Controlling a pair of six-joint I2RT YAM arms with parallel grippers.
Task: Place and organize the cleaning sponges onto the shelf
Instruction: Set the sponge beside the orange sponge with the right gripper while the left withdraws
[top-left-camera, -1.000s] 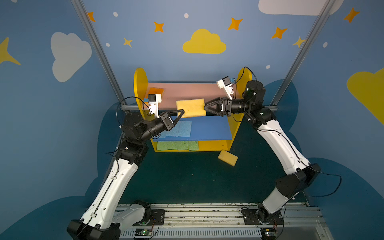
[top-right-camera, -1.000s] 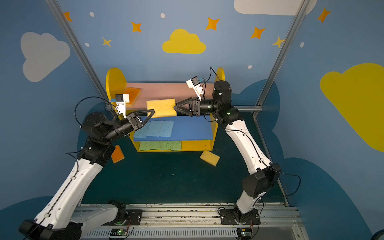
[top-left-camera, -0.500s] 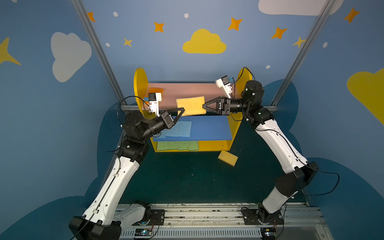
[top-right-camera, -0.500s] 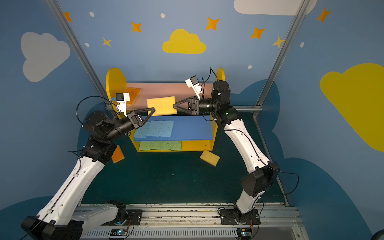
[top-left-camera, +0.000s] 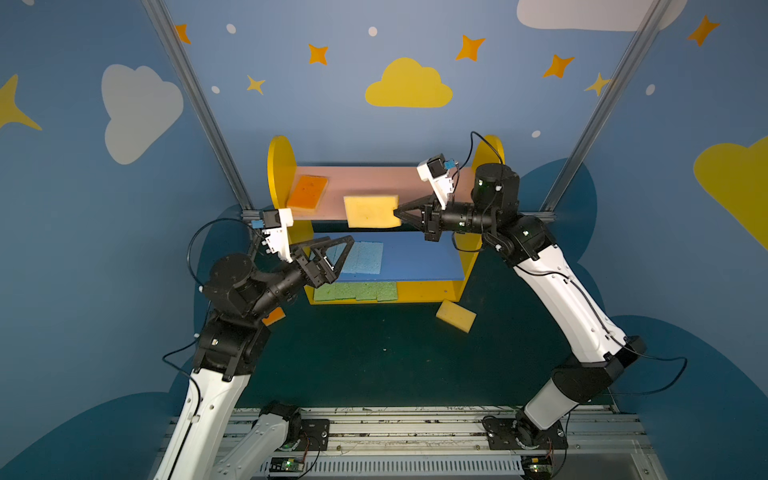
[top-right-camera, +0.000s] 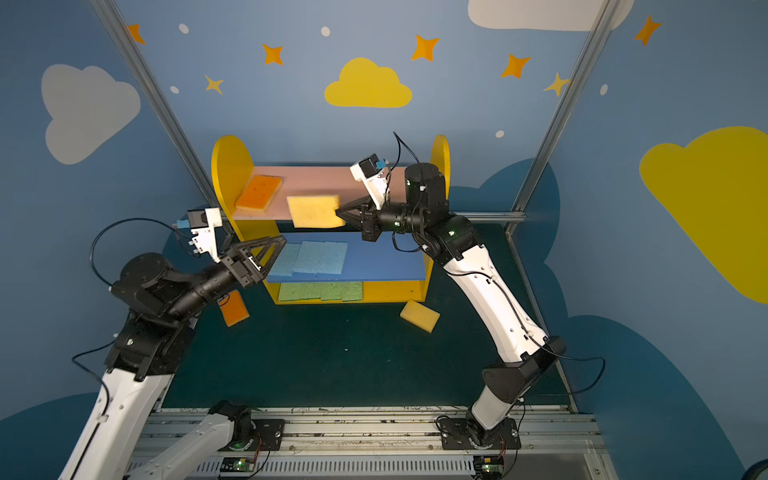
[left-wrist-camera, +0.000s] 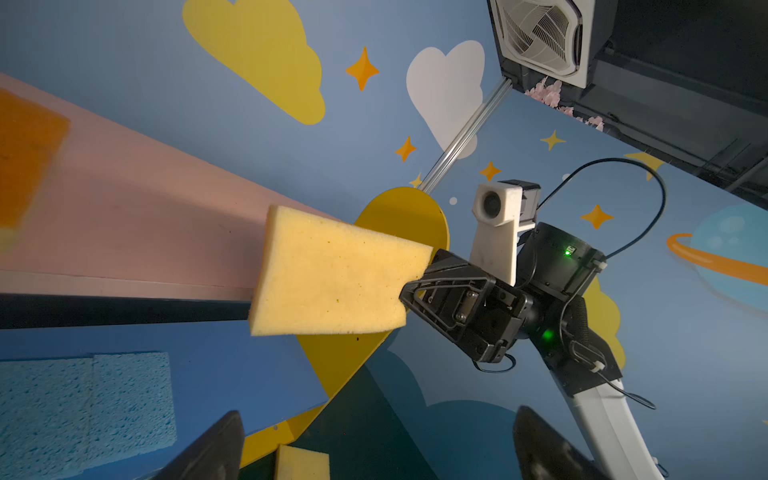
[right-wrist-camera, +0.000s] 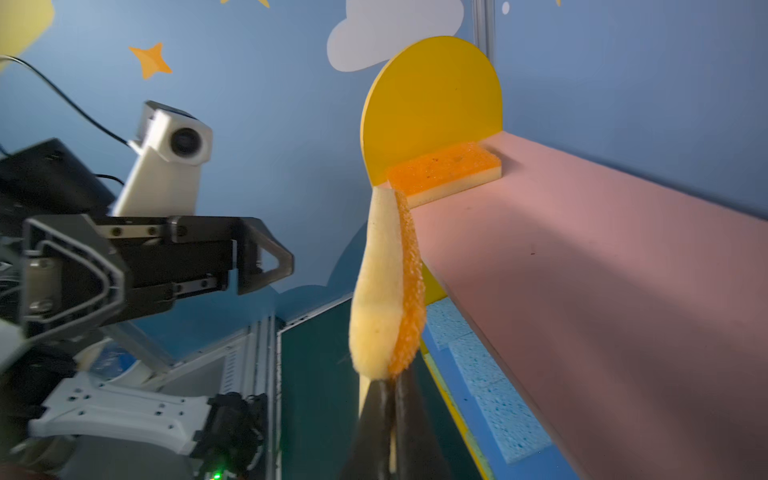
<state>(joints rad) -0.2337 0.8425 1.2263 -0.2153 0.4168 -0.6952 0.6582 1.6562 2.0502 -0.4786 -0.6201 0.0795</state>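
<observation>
My right gripper (top-left-camera: 397, 212) (right-wrist-camera: 388, 384) is shut on one short edge of an orange sponge with a yellow face (top-left-camera: 371, 212) (top-right-camera: 314, 211) (left-wrist-camera: 336, 282) (right-wrist-camera: 386, 282). It holds the sponge in the air at the front edge of the shelf's pink top board (top-left-camera: 374, 183). My left gripper (top-left-camera: 341, 254) (top-right-camera: 272, 254) (left-wrist-camera: 378, 419) is open and empty, lower left of that sponge, in front of the blue board (top-left-camera: 419, 257). One orange sponge (top-left-camera: 308, 192) (right-wrist-camera: 444, 170) lies on the pink board's left end.
Light blue sponges (top-left-camera: 361, 257) lie side by side on the blue board, and green ones (top-left-camera: 357, 291) on the yellow bottom board. A yellow-faced sponge (top-left-camera: 456, 316) lies on the dark green floor by the shelf's right foot. Another orange one (top-right-camera: 234, 308) lies under my left arm.
The left gripper opened, let go of the yellow-faced sponge and drew back down and left. The right gripper closed on the sponge's other end and now holds it alone.
</observation>
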